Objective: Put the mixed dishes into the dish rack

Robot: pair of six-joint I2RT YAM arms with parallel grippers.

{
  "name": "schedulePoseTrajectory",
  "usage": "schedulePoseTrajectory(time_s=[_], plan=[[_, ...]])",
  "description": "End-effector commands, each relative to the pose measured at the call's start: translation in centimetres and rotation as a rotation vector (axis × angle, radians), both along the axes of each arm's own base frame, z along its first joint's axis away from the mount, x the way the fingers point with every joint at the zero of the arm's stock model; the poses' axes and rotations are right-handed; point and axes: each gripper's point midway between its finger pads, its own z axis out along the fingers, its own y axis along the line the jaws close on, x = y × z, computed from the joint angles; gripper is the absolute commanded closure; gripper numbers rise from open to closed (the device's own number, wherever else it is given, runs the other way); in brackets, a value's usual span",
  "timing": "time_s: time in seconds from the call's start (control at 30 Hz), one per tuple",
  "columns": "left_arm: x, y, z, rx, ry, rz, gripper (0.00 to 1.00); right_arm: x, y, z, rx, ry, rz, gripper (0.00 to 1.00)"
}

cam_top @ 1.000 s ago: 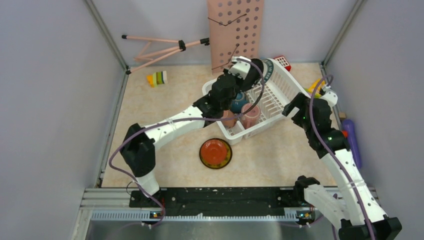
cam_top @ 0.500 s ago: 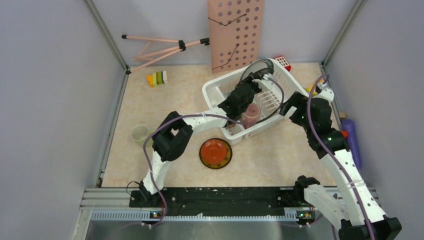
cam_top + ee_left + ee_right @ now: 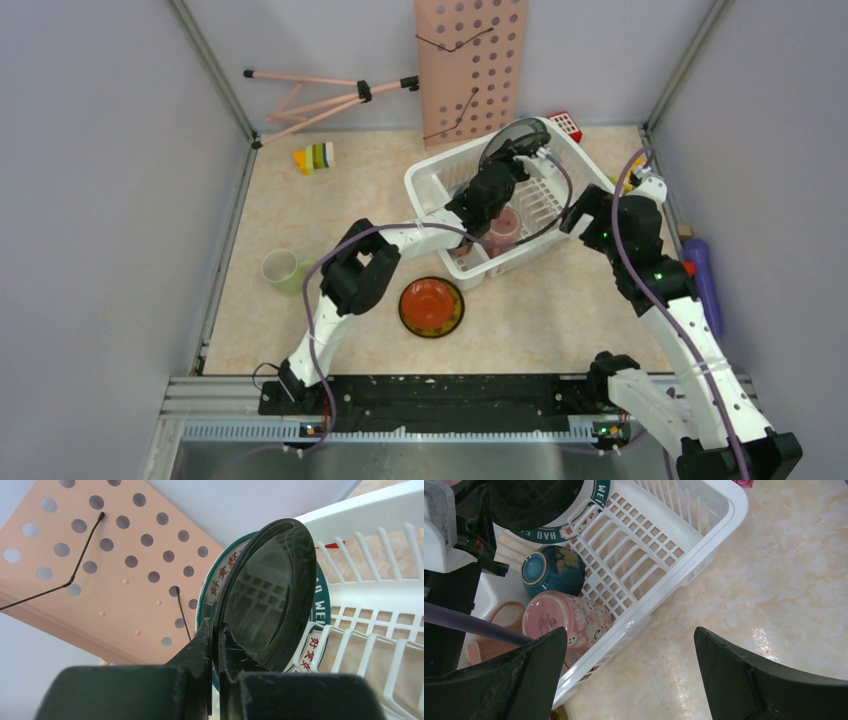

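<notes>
Nearest the arm bases, the red plate [image 3: 431, 305] is seen lying flat on the table, just in front of the near corner of the dish rack [image 3: 736, 497]; the light green mug [image 3: 281, 268] is set well to the left of it, also outside the rack. The right gripper [image 3: 628, 635] is held above the rack's right wall with its fingers spread wide and nothing between them. Inside the rack, a pink cup [image 3: 569, 620] is stood upside down, with a second pinkish cup [image 3: 504, 617] just beside it and the teal bowl [image 3: 556, 570] just beyond. Farther in, the left gripper [image 3: 216, 626] is clenched on the lower rim of the dark plate [image 3: 265, 590], which is stood on edge against the white plate [image 3: 561, 529] at the rack's far end. Beyond the rack, toy blocks [image 3: 316, 156] are seen on the table; a pink perforated board [image 3: 470, 60] is leaned against the back wall.
</notes>
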Motion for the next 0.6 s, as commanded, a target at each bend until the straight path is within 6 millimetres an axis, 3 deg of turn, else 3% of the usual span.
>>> schedulePoseTrajectory(time_s=[0.0, 0.43, 0.57], plan=[[0.2, -0.7, 1.1, -0.039, -0.015, -0.025, 1.0, 0.5, 0.0, 1.7, 0.009, -0.062, -0.001, 0.04], [0.7, -1.6, -4.8, 0.028, 0.068, -0.026, 1.0, 0.3, 0.1, 1.0, 0.015, -0.047, -0.001, 0.04], [0.8, -1.6, -5.6, 0.022, 0.097, -0.018, 1.0, 0.4, 0.2, 0.9, 0.018, -0.047, 0.002, 0.04]])
